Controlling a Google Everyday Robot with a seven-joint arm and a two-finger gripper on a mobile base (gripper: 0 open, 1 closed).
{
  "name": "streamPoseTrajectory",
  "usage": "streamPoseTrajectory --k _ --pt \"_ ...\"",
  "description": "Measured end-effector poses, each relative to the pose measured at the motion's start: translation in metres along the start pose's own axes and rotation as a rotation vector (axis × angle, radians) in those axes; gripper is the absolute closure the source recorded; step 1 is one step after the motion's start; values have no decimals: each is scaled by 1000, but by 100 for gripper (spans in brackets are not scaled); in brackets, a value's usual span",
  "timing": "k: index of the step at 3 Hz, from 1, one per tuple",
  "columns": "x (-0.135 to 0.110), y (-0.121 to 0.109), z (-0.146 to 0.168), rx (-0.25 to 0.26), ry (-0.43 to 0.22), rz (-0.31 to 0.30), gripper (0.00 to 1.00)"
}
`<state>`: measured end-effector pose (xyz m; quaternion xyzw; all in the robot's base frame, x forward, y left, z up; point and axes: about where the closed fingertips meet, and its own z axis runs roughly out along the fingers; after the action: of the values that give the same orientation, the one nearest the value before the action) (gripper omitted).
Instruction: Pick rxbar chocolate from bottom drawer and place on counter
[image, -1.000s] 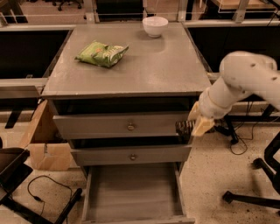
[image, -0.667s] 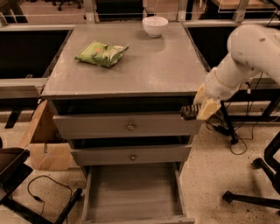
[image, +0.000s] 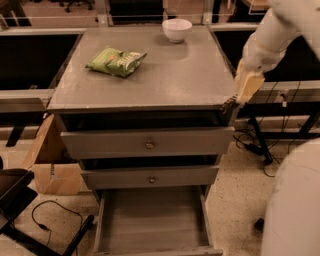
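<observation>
My gripper (image: 230, 105) is at the counter's front right corner, level with the top's edge. It is shut on a small dark bar with pale marks, the rxbar chocolate (image: 228, 104), which is mostly hidden by the tan wrist above it. The counter (image: 165, 70) is the flat grey top of the cabinet. The bottom drawer (image: 152, 220) is pulled open below, and its plank floor shows bare.
A crinkled green snack bag (image: 116, 61) lies on the counter's left part and a white bowl (image: 177, 29) stands at its back edge. Two upper drawers with brass knobs (image: 149, 145) stand slightly open. A cardboard box (image: 50, 170) and cables lie on the floor at left.
My arm has risen with the dark bar from beside the upper drawer's right end up to the counter's front right corner.
</observation>
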<state>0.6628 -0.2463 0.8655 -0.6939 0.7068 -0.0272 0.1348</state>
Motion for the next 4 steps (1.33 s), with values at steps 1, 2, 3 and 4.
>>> streamPoseTrajectory --k 1,2,3,4 --pt "-3 -39 -52 100 12 31 100" --pt "-6 -55 -76 160 14 43 100" --pt "-8 -61 -77 179 9 40 73" --pt "-8 -61 -77 179 9 40 50"
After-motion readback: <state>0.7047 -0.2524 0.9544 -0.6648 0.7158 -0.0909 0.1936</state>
